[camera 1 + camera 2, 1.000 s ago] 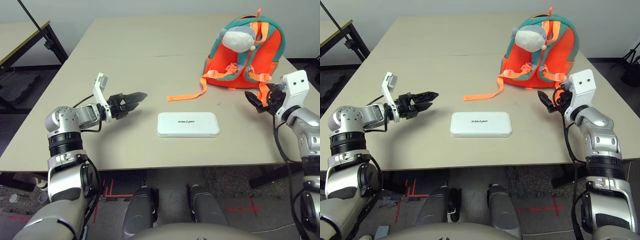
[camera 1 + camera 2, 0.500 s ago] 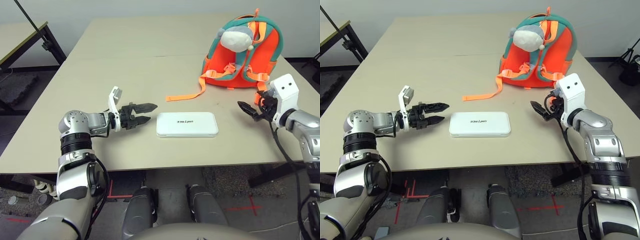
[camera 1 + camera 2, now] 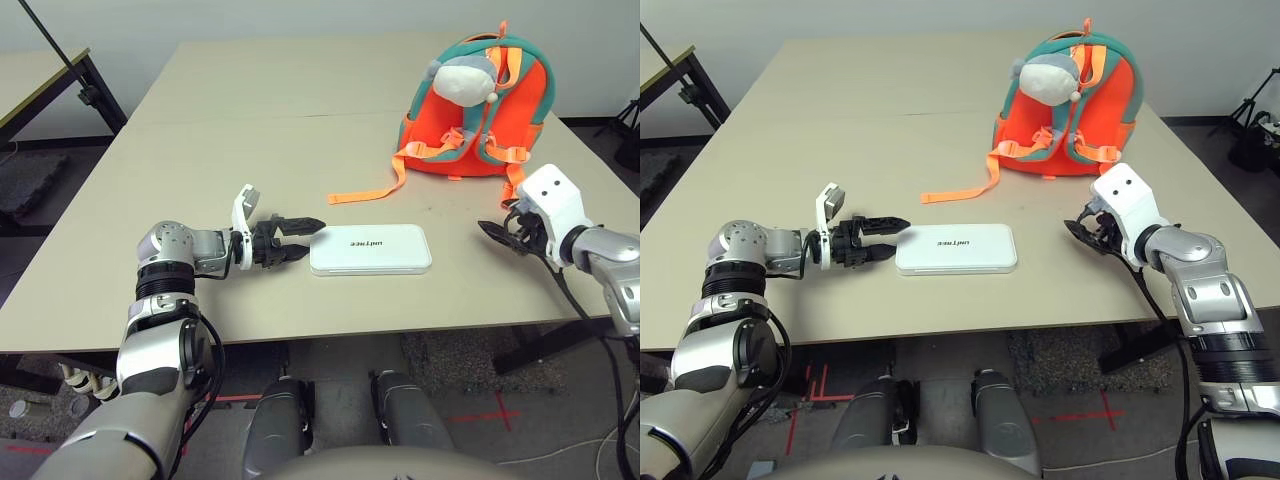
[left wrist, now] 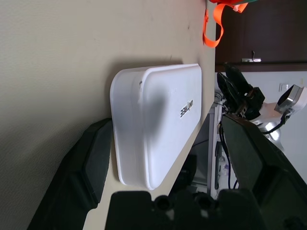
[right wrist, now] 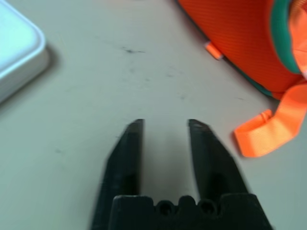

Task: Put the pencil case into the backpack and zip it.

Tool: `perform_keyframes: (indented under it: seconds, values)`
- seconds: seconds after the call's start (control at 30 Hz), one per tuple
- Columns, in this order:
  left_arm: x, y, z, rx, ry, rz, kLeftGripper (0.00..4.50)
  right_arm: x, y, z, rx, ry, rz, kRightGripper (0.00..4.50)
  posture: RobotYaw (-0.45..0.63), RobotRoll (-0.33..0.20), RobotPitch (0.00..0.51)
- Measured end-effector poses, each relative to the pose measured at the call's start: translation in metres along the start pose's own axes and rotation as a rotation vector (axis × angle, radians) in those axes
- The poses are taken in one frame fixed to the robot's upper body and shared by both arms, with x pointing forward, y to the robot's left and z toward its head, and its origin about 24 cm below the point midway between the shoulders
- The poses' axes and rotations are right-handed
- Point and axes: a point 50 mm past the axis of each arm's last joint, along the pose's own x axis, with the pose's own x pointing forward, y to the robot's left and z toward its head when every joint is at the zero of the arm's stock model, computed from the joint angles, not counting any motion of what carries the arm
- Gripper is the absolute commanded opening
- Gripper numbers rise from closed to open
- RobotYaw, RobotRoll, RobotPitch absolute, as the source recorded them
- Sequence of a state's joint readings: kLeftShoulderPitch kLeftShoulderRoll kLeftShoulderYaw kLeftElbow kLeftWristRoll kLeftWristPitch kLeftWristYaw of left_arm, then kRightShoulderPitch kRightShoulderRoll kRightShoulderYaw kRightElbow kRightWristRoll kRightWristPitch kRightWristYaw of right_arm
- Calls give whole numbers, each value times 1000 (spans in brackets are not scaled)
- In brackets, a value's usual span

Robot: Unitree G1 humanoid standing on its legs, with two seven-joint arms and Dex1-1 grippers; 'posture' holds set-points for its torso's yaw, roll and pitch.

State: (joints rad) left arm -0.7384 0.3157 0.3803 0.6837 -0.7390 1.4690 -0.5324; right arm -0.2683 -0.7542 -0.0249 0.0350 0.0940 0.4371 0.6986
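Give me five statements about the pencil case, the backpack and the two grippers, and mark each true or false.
1. The pencil case lies flat on the table. True.
2. The left gripper is shut on the case. False: its fingers are spread open at the case's short end, one on each side, not clamped.
3. The backpack stands behind the case, with a grey-white plush toy on it. True.
4. The right gripper holds an orange strap. False: it hovers over bare table with nothing between its fingers.
5. The case is already inside the backpack. False: it lies in front of it, apart.
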Motion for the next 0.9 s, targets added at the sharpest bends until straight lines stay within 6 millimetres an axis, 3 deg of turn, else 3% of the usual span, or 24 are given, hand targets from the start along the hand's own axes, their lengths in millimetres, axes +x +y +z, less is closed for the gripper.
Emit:
perform_keyframes:
  seconds: [0.07,0.37,0.57,0.9]
  values:
    - [1,0,0,1,3,0,4500,5,9,1,6,-1,36,38,-263,0,50]
    - [1,0,-2,-3,13,-5,4500,23,38,4,5,23,170,38,-246,0,52]
    - [1,0,-3,-6,19,-6,4500,25,41,3,2,45,194,38,-238,0,54]
    - [0,0,-6,-1,34,-6,4500,33,64,12,18,51,306,38,-230,0,60]
